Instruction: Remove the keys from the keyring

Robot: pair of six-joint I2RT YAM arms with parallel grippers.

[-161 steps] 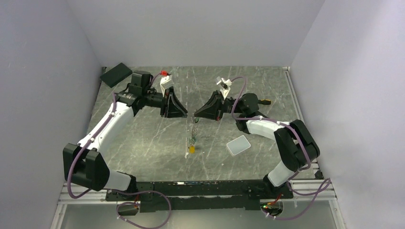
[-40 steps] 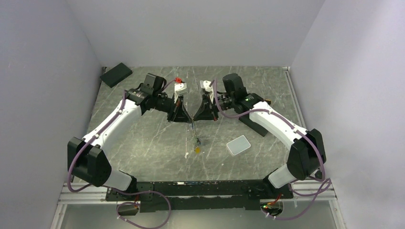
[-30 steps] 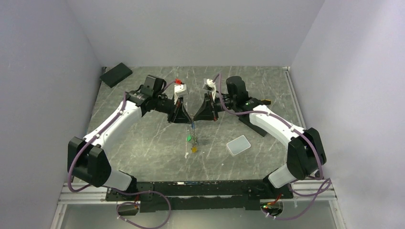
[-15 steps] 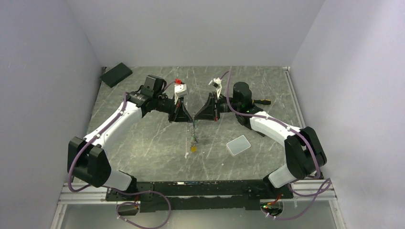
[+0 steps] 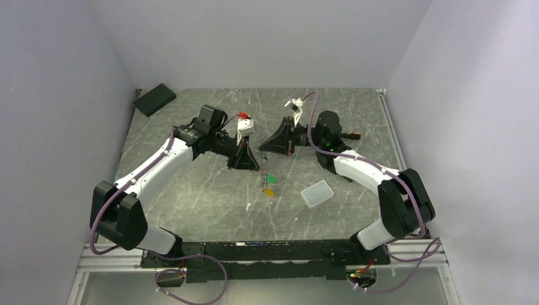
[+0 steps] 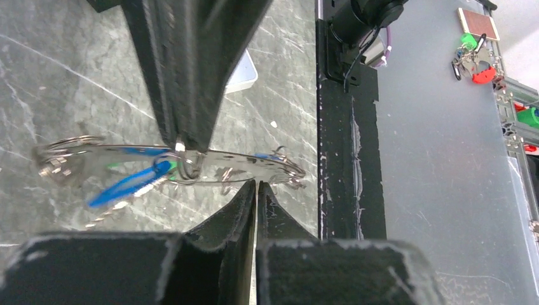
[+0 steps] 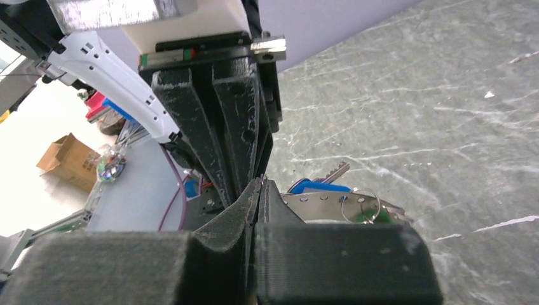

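Note:
The keyring (image 6: 254,157) is a thin metal loop held level above the table, with a flat holed strip (image 7: 330,204) along it. Keys with blue (image 6: 124,184) and green (image 7: 365,217) tags hang from it. In the top view the keys (image 5: 267,185) dangle below and between the fingertips, showing green and yellow tags. My left gripper (image 6: 256,184) is shut, its tips empty just beside the ring; it also shows in the top view (image 5: 257,167). My right gripper (image 7: 260,182) is shut on the ring's other side, seen in the left wrist view (image 6: 184,146) and the top view (image 5: 261,148).
A grey rounded square pad (image 5: 317,193) lies right of the keys. A black flat pad (image 5: 154,99) sits at the back left corner. A small pale piece (image 5: 248,206) lies on the table in front of the keys. The black front rail (image 6: 346,146) borders the table.
My left gripper has moved right and toward the front; my right gripper has barely moved. Their tips have parted and the hanging keys have swung right, tags spread.

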